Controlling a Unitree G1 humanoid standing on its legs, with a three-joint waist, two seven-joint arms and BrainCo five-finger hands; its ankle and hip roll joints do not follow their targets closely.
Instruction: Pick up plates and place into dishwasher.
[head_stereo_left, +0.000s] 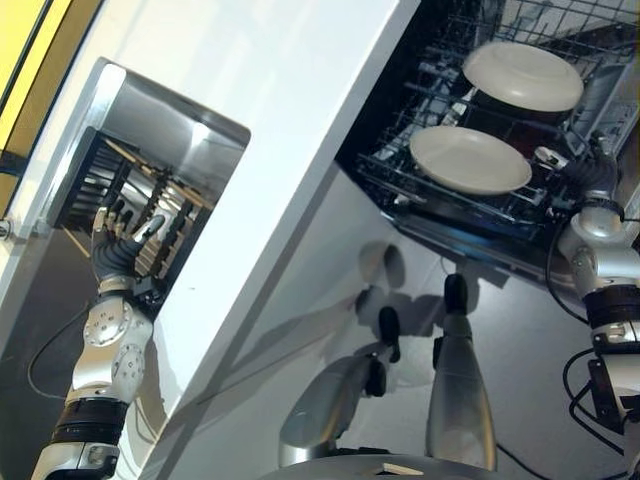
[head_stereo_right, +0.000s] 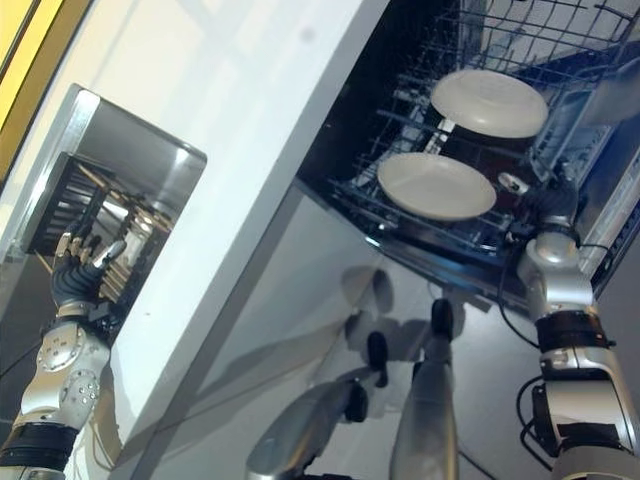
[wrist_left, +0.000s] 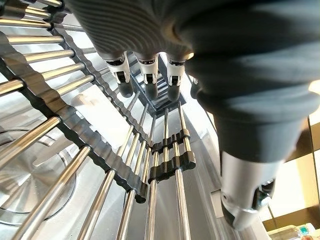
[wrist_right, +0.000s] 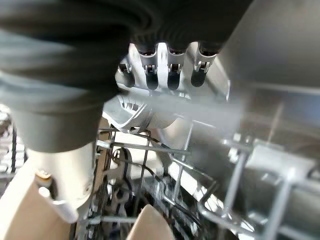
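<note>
Two cream plates, one nearer (head_stereo_left: 470, 159) and one farther back (head_stereo_left: 522, 76), stand tilted in the wire rack (head_stereo_left: 420, 185) of the open dishwasher, on edge between its tines, probably because they were set down from above. The right robot hand (head_stereo_left: 590, 170) moves at the rack's edge just beside the nearer plate with fingers straight and nothing held; the left robot hand (head_stereo_left: 118, 240), fingers spread and empty, hovers over a metal drying rack (head_stereo_left: 135, 195) in the sink (head_stereo_left: 190, 120), well apart, seemingly seeking another plate. No legible writing is visible.

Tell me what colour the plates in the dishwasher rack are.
Both plates are plain cream-white, clearest in the left eye view.
</note>
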